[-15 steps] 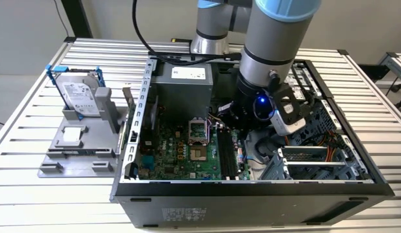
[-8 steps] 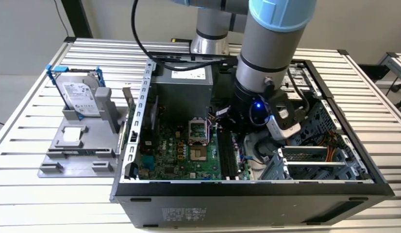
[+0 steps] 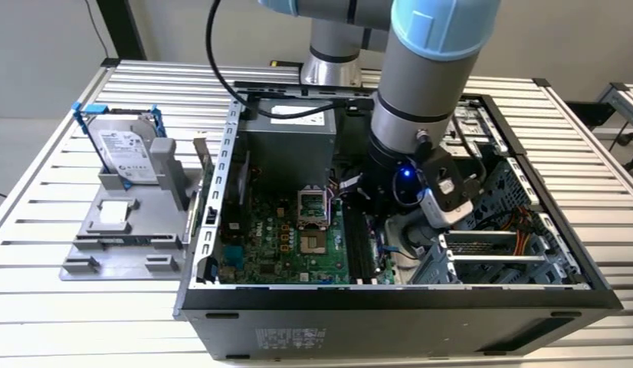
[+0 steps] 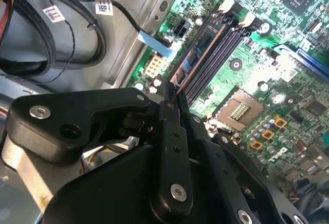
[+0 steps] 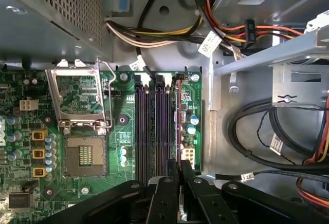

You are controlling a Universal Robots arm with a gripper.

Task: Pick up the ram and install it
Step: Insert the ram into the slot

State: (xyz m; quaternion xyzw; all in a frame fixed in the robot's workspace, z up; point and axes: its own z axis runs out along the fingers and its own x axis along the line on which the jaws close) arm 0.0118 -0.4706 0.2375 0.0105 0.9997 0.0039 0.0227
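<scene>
The ram (image 4: 198, 52) is seen edge-on as a thin, flat, dark board with a bluish label; in the first wrist view the ram (image 5: 178, 121) is reduced to a narrow reddish line. Its near end is gripped by the gripper (image 4: 172, 100), whose matte black fingers (image 4: 172, 131) are pressed flat against both faces; the same grasp is seen at the gripper (image 5: 180, 167) in the first wrist view. The board is held upright, parallel to the long dark slots (image 5: 149, 126) of the glossy green motherboard (image 5: 77, 106), at the slot nearest the bare grey metal wall; whether its lower edge is seated cannot be told. In the exterior view the jaws are hidden behind the smooth cylindrical arm (image 3: 429, 77), which is lowered into the open, boxy black case (image 3: 398, 307).
</scene>
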